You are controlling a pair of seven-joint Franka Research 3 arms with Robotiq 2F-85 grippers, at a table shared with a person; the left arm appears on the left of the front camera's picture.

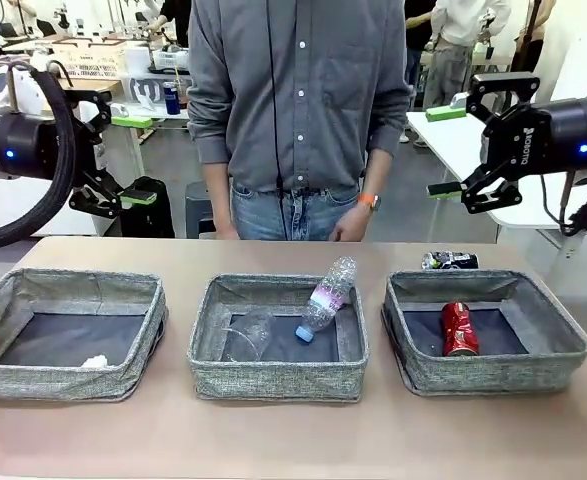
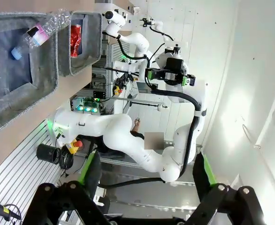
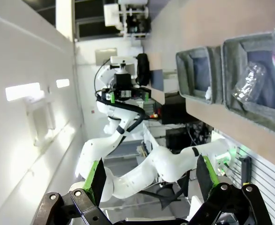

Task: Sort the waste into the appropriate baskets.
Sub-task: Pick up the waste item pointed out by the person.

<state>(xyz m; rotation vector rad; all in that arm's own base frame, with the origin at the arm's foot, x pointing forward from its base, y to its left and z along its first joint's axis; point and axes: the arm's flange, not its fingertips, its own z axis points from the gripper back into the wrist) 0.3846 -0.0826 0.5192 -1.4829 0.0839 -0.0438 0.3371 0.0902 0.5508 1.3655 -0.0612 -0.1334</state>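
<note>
While the left gripper (image 1: 123, 160) hangs raised at about nine o'clock with its jaws spread and nothing between them, the left basket (image 1: 33, 375) below it holds a small white paper ball (image 1: 95, 361) at its near edge. At the table's centre, the middle basket (image 1: 278, 378) contains a clear plastic cup (image 1: 248, 333) lying on its side and a clear plastic bottle (image 1: 325, 298) that leans on the far-right rim, blue cap down inside. Behind it, at twelve o'clock, a person (image 1: 298, 110) stands with one hand (image 1: 351, 224) resting at the table edge. Toward three o'clock, the right basket (image 1: 493, 365) holds a red can (image 1: 459, 328), and a dark can (image 1: 449, 260) lies on the table just beyond the basket's far rim. Above, the right gripper (image 1: 451, 150) is likewise raised, jaws apart and empty.
</note>
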